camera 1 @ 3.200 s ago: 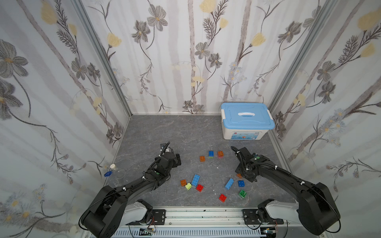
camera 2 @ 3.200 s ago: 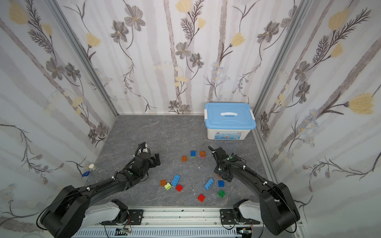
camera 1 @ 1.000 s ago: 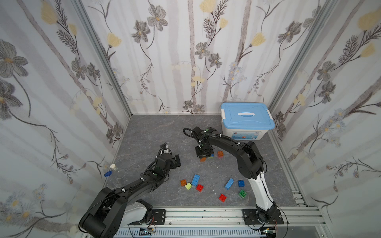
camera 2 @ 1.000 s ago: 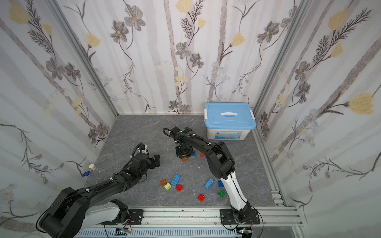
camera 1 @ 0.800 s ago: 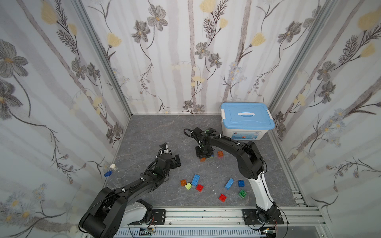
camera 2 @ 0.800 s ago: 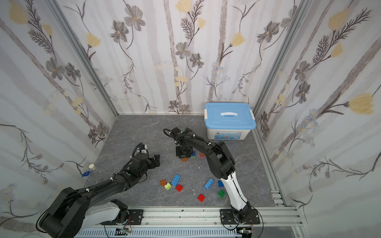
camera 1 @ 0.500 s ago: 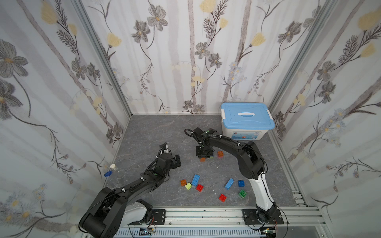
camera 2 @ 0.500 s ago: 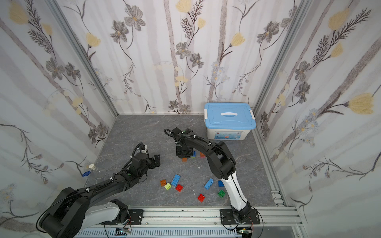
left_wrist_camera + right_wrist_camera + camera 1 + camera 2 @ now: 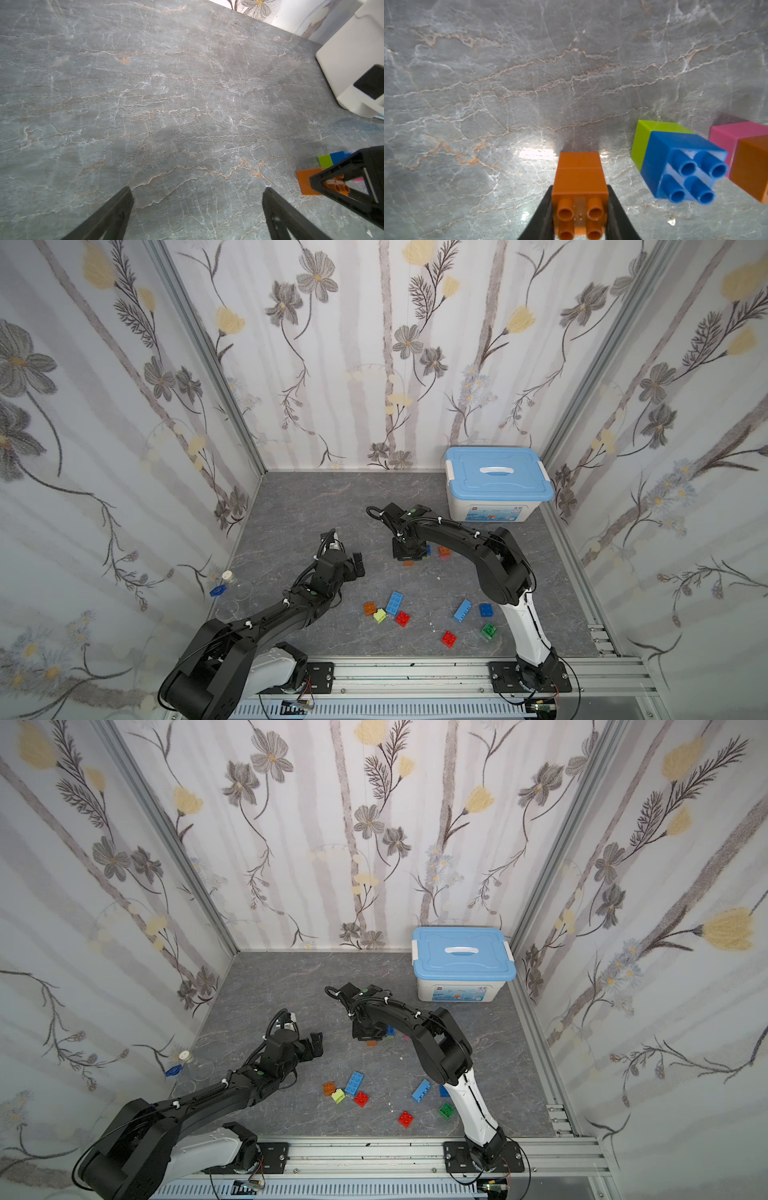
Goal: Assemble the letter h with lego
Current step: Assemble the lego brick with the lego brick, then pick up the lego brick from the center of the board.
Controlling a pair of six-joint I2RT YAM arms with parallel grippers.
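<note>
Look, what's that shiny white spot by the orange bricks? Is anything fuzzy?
Right wrist view: the spot is light glaring off the glossy floor, just past the orange bricks that the right tool grips; the pink brick looks slightly soft. Left wrist view: the white box is washed out. Both top views: even light, sharp.

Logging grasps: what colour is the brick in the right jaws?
Orange brick, seen best in the right wrist view.

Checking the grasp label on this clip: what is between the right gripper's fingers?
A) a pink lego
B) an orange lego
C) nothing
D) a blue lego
B: in the right wrist view the right gripper is closed on the orange lego, with the blue lego standing apart from it.
</note>
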